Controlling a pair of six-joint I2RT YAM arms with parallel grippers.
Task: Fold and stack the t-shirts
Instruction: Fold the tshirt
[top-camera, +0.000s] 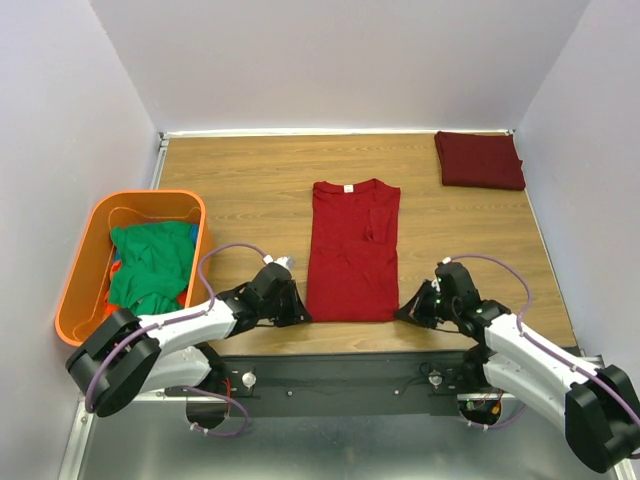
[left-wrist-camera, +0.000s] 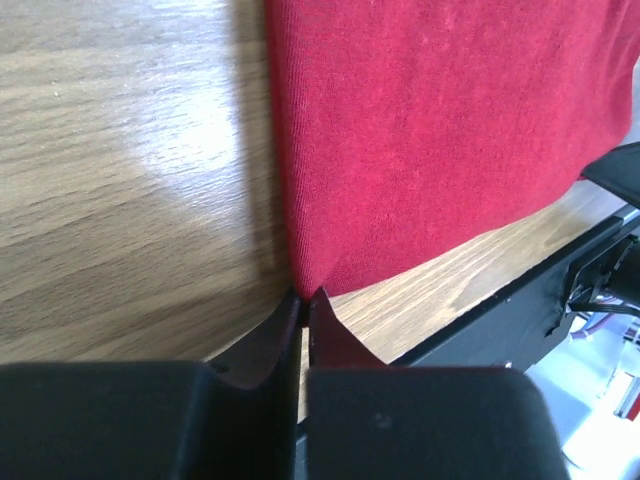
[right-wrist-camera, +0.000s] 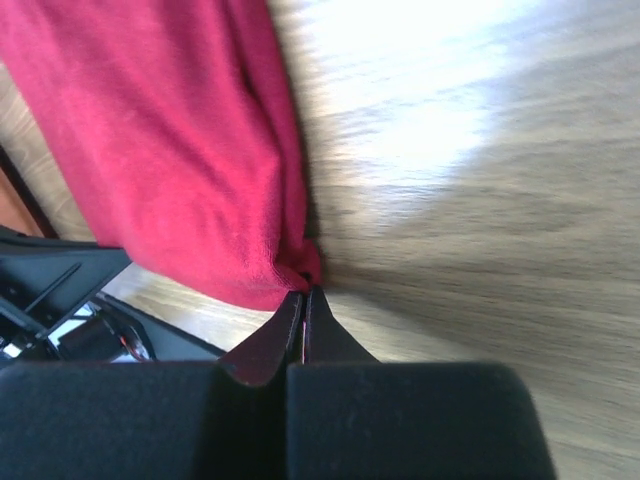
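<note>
A bright red t-shirt (top-camera: 352, 250) lies flat in a long narrow fold mid-table, collar towards the far side. My left gripper (top-camera: 300, 313) is at its near left corner, with the jaws pinched on the red cloth (left-wrist-camera: 440, 130) right at the tips (left-wrist-camera: 305, 295). At the near right corner, my right gripper (top-camera: 403, 312) is shut on the hem (right-wrist-camera: 304, 290), and the shirt (right-wrist-camera: 170, 150) bunches slightly there. A dark maroon t-shirt (top-camera: 479, 160) lies folded at the far right corner. Green t-shirts (top-camera: 150, 262) are heaped in the tub.
An orange plastic tub (top-camera: 75, 270) stands at the left edge of the wooden table (top-camera: 250, 170). The table's near edge and a black rail (top-camera: 350, 375) run just to the near side of both grippers. Pale walls close in the far, left and right sides.
</note>
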